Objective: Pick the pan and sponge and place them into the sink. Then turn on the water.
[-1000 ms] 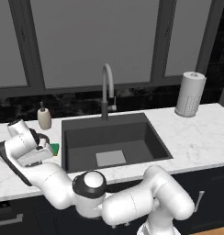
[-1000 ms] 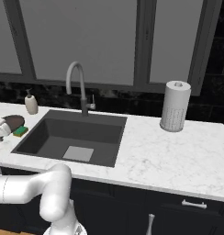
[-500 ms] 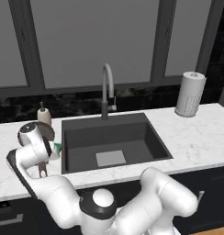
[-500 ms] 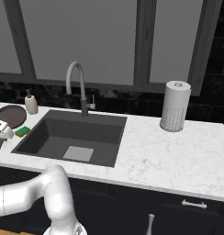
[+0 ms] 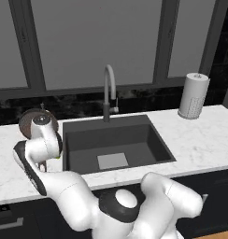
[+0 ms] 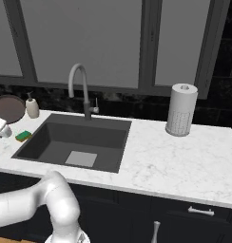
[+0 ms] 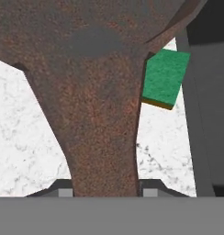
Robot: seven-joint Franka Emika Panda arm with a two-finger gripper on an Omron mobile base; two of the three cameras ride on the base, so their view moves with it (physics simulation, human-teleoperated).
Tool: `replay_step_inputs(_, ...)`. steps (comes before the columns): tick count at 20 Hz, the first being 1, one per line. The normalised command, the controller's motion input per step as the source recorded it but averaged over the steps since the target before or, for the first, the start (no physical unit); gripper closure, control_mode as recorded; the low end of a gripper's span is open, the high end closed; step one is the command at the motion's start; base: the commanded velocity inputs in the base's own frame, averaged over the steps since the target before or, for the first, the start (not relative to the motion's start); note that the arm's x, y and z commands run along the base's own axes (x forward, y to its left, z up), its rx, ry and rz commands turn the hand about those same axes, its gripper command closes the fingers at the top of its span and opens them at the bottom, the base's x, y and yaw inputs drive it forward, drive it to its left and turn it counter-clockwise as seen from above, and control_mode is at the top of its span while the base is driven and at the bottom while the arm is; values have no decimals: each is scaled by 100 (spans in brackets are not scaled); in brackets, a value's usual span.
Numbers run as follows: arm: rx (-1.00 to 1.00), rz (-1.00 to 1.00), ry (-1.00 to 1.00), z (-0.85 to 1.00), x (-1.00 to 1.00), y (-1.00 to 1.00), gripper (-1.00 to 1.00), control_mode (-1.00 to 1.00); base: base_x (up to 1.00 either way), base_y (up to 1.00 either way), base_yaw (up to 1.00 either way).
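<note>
Gripper (image 7: 104,190) of ours clamps the pan (image 7: 86,55) by its handle, lifted left of the sink (image 6: 51,137). Our hand view adds the handle running between both fingertips; the right base view shows one sponge (image 6: 23,135) on the counter (image 6: 184,156), one faucet (image 6: 80,90)

Left base view: from behind the arm's left, facing forward and down. Right base view: the same from the right. Both share the sink (image 5: 117,140) (image 6: 75,142), faucet (image 5: 109,91) (image 6: 81,90) and countertop (image 5: 200,135) (image 6: 184,161). Hand view: very close, facing down onto the pan (image 7: 100,92), sponge (image 7: 164,78) and countertop (image 7: 22,137).
</note>
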Motion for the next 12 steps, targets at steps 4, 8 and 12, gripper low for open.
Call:
replay_step_inputs(4,15,-1,0,100,-30,0,100,-100,0,0,0)
replay_step_inputs(8,4,-10,-7,77,-61,-17,100,-100,0,0,0)
replay_step_inputs(12,0,-14,-9,20,-55,-55,100,-100,0,0,0)
